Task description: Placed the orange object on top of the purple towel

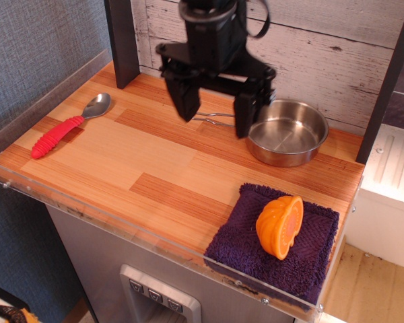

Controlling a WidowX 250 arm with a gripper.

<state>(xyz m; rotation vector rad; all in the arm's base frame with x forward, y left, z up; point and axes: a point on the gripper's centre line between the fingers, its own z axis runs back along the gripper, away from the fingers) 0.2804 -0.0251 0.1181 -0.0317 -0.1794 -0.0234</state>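
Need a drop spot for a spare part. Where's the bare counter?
Biggest free patch: mid-counter, bordered by the spoon, the pan and the towel. Front left corner has the spoon's handle by it. Crowded: right side, with the orange on the towel, the pan behind, and the open gripper hanging over the pan handle.
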